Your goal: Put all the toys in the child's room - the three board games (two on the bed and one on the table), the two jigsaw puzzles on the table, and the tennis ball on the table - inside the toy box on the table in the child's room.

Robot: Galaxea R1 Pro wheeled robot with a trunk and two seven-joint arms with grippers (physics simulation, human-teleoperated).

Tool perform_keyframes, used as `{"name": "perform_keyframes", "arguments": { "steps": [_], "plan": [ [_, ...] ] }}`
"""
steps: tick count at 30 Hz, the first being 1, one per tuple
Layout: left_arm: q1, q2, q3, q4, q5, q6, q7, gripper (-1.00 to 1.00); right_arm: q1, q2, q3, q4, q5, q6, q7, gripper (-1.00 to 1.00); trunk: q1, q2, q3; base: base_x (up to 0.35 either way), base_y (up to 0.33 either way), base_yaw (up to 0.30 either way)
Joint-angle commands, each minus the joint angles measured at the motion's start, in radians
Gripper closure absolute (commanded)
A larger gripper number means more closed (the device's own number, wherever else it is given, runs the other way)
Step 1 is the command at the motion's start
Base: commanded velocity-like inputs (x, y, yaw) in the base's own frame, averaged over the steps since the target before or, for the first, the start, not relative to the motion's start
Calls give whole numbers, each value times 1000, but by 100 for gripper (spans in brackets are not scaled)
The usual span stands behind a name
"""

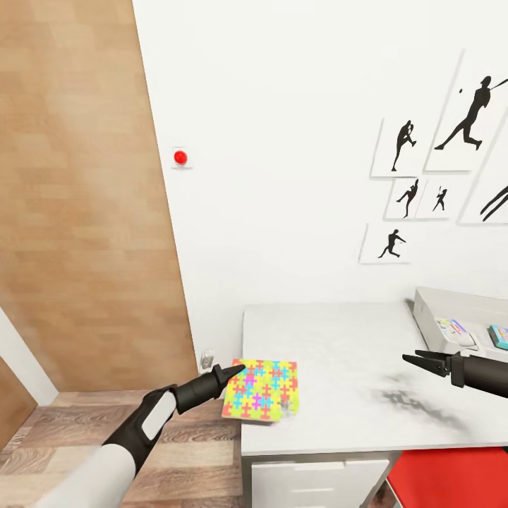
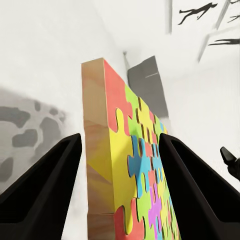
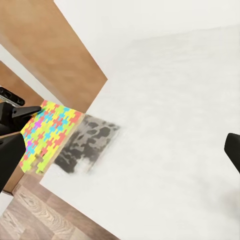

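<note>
A multicoloured jigsaw puzzle hangs at the left edge of the light grey table, slightly raised, with its shadow on the top beside it. My left gripper is shut on its left edge. In the left wrist view the fingers straddle the puzzle. My right gripper hovers open over the table's right part, holding nothing. The right wrist view looks across the table at the puzzle. The grey toy box stands at the right edge, with colourful flat items inside.
A wooden wardrobe door stands left of the table, with wood-plank floor below. White drawers front the desk. A red object sits low at the right. Baseball silhouettes hang on the white wall.
</note>
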Motion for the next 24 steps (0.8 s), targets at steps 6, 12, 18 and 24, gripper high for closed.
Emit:
{"name": "perform_keyframes", "arguments": {
  "steps": [6, 12, 18, 24],
  "plan": [
    [22, 1, -2, -49, 6, 7, 1, 100, -1, 0, -1, 0, -2, 4, 2, -100, 0, -1, -1, 0, 0, 0],
    [29, 1, -3, -66, 4, 7, 3, 100, -1, 0, 0, 0, -2, 2, 2, -100, 0, -1, -1, 0, 0, 0],
    [32, 0, -4, -74, 2, 7, 5, 100, -1, 0, -1, 0, -2, 1, 1, -100, -15, 27, 11, 0, 0, 0],
    [33, -1, -4, -78, 1, 7, 6, 100, -1, 1, -1, 1, -2, -2, 0, -100, -38, 69, 30, 0, 0, 0]
  ]
}}
